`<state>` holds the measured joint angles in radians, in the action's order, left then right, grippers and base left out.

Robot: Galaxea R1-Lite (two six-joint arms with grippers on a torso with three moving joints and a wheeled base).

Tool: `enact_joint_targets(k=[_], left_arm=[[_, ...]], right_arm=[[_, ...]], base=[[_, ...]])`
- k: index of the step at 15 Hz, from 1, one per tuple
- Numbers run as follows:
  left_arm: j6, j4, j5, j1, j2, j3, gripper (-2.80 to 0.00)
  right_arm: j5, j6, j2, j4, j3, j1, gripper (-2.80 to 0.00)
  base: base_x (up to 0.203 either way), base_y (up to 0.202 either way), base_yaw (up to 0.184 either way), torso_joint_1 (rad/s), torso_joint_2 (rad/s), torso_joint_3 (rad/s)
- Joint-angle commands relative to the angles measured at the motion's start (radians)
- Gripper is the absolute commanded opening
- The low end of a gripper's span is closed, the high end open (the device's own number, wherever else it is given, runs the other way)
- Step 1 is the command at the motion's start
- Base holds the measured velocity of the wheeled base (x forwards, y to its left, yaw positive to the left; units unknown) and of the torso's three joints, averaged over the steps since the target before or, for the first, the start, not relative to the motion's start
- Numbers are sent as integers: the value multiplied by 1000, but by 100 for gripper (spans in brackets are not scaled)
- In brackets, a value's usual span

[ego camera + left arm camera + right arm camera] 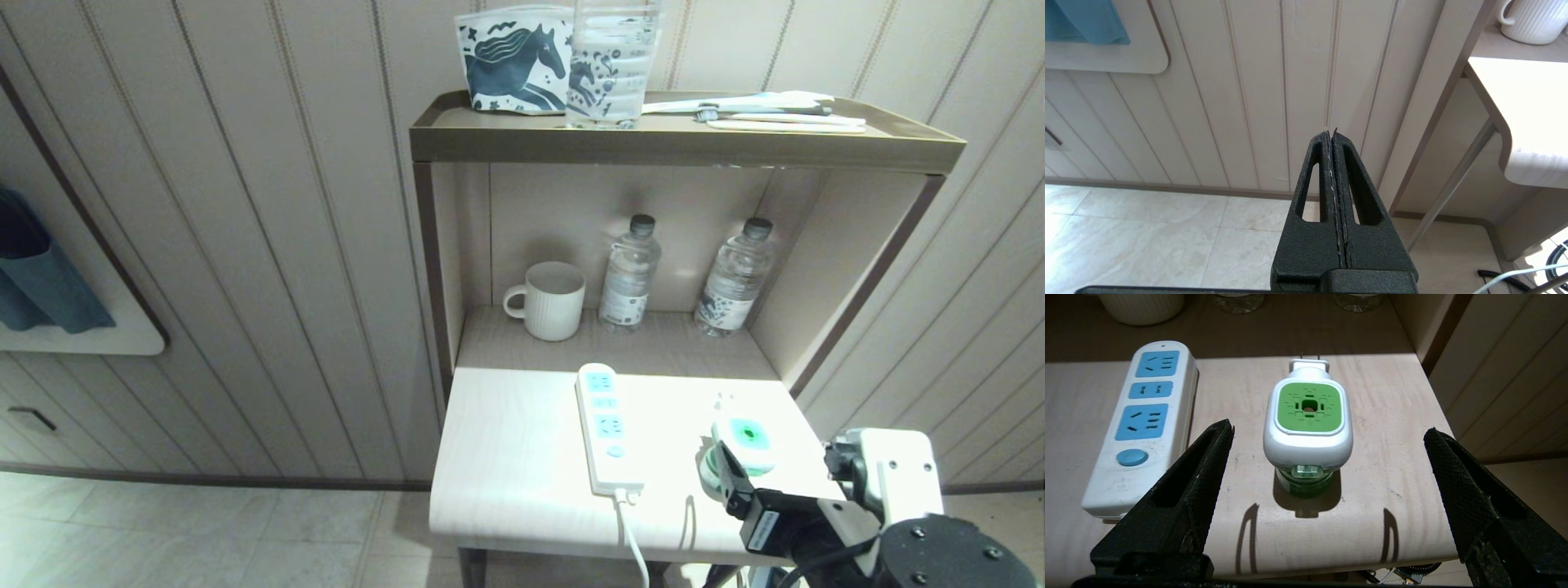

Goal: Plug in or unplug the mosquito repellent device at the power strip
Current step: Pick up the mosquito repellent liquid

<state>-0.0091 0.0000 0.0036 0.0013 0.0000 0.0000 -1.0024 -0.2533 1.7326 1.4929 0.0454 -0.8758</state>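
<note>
We've got the right gripper [1327,457] w/ jaws wide, mosquito repellent device [1307,424] straight ahead between them (prongs pointing away); left gripper [1332,136] closed, parked.

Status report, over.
Right gripper open, short of the mosquito repellent device. Device unplugged beside the power strip. Left gripper shut, parked. Nothing blocking.

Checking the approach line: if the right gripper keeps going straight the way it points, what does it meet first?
Most likely the mosquito repellent device, lying centred between the open right gripper fingers; the power strip sits off to one side.
</note>
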Motion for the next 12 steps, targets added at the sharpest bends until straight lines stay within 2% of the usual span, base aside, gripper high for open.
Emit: enact_joint_targets(k=[1, 6, 12], left_arm=[[0, 0, 0, 0, 1, -1, -280], [0, 0, 1, 0, 0, 0, -280], [0, -2, 1, 0, 0, 0, -280]], right_arm=[[-13, -11, 80, 77, -26, 14, 0], [-13, -50, 117, 77, -9, 35, 0], [-10, -47, 165, 77, 36, 50, 0]], base=[[0, 0, 0, 0, 0, 0], [0, 0, 0, 0, 0, 0], [0, 0, 0, 0, 0, 0]])
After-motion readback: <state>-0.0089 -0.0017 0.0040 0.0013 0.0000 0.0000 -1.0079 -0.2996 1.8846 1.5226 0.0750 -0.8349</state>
